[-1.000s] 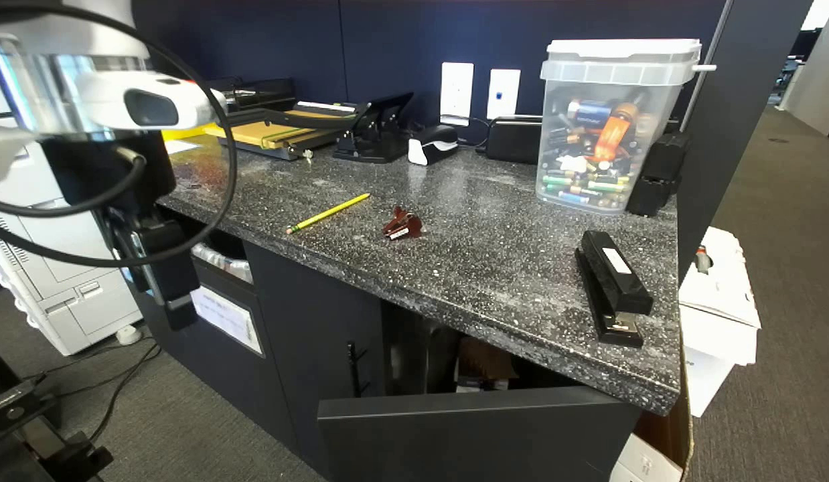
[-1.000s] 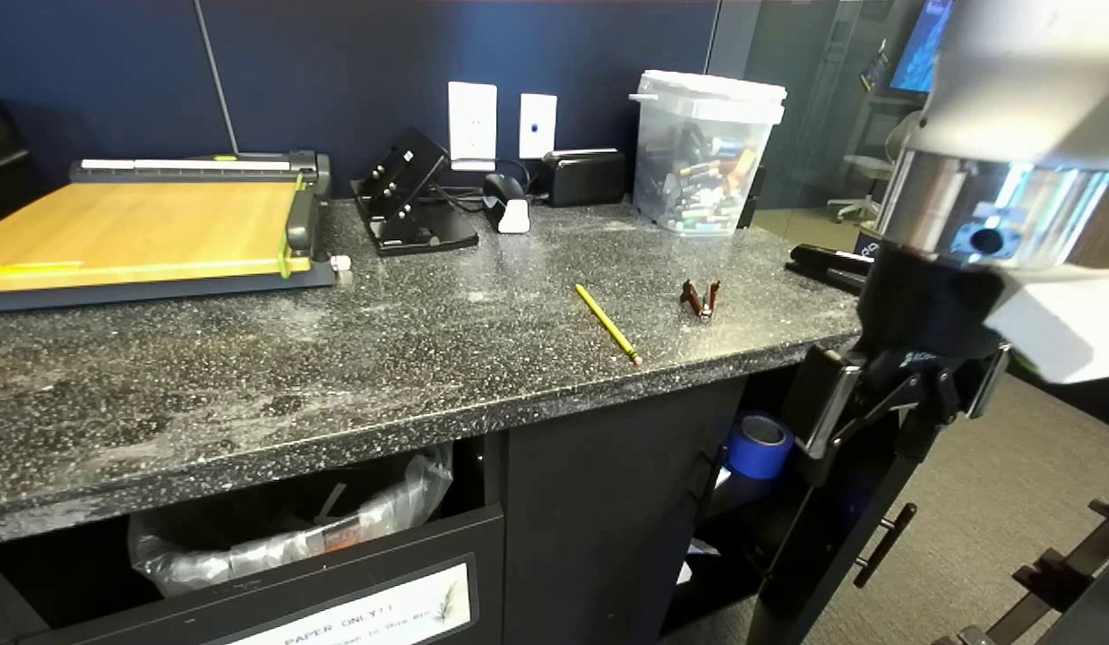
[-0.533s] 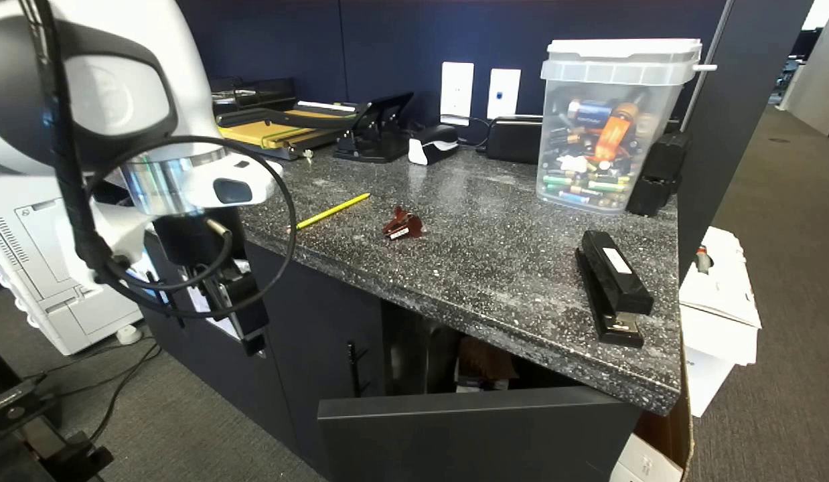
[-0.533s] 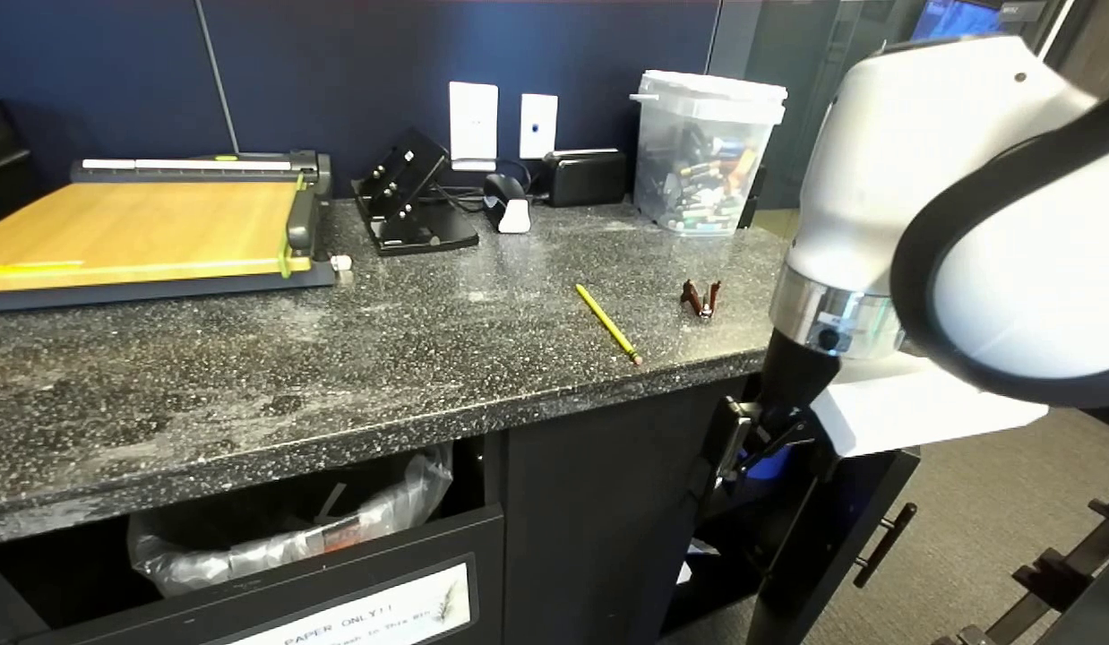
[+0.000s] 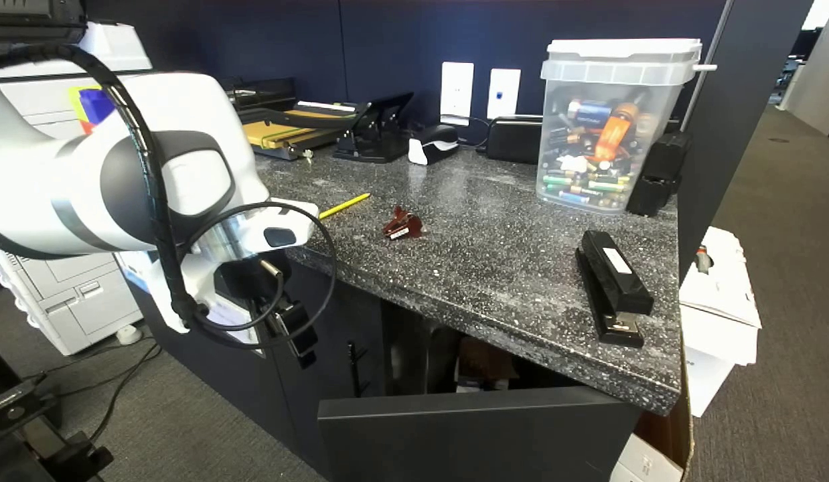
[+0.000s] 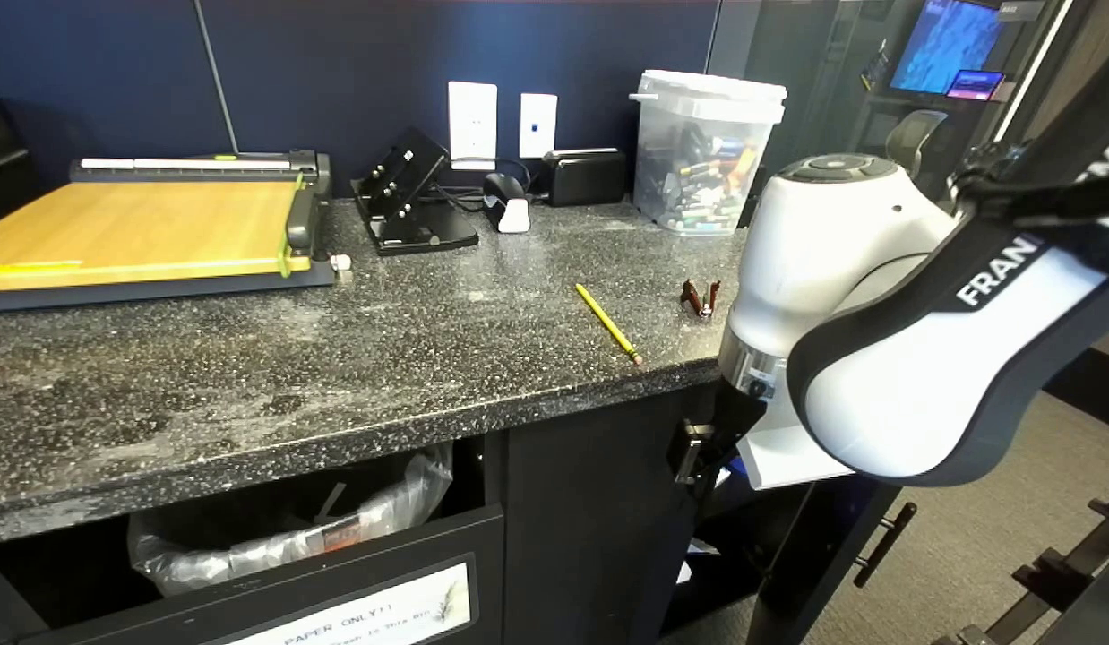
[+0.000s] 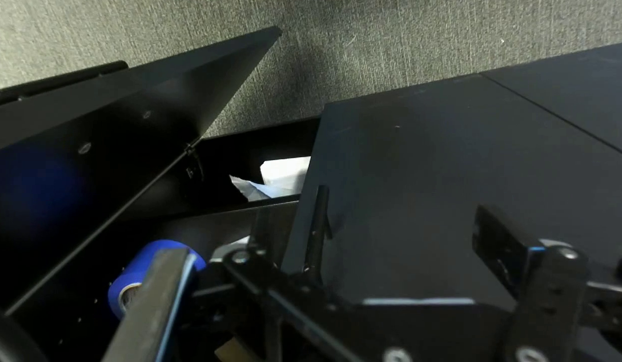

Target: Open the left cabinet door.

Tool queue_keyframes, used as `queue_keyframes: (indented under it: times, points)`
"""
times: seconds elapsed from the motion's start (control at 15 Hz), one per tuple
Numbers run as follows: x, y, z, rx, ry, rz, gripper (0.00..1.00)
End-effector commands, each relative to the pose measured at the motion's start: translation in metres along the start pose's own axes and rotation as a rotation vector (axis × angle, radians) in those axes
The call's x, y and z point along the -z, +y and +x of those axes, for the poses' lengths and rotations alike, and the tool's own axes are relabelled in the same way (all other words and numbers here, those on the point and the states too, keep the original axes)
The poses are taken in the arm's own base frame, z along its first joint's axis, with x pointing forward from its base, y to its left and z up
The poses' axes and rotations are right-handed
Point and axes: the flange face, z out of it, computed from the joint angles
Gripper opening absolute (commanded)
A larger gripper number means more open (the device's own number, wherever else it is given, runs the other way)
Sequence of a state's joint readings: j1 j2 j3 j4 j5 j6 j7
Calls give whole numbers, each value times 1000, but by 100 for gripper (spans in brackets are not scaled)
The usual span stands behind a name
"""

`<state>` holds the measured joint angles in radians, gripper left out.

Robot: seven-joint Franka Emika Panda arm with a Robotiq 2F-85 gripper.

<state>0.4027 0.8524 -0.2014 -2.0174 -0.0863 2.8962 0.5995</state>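
Note:
The left cabinet door is a flat dark charcoal panel, closed, below the counter in both exterior views [image 5: 321,308] [image 6: 599,520] and in the wrist view [image 7: 416,166]. It has a black bar handle [image 7: 317,226] near its edge beside the open compartment; the handle also shows in an exterior view [image 5: 353,369]. My gripper [image 7: 331,239] is open and empty, its fingers spread wide. In the wrist view the handle appears between the fingers, with its lower end hidden behind the gripper's linkage. In an exterior view the gripper [image 5: 284,335] hangs in front of the door, apart from the handle.
The neighbouring cabinet door [image 5: 481,435] stands swung open, with its own handle [image 6: 886,545]. Blue tape [image 7: 140,271] lies inside that compartment. The speckled counter [image 6: 429,340] overhangs the doors and carries a pencil [image 6: 608,322] and a staple remover [image 5: 402,224]. A labelled paper bin [image 6: 375,605] adjoins the door.
My gripper has moved toward the left cabinet door and lower, to just below the counter edge by the handle. The doors and the objects on the counter have not moved.

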Motion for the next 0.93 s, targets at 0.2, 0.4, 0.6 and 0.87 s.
queue_keyframes:
  times: [0.2, 0.4, 0.6, 0.87]
  points:
    - [-28, -1, 21, -110, 117, 24, 100]
    - [-36, 6, 25, -144, 161, 25, 100]
    - [-40, 9, 26, -167, 193, 21, 100]
    - [-42, 8, 28, -181, 229, 20, 100]
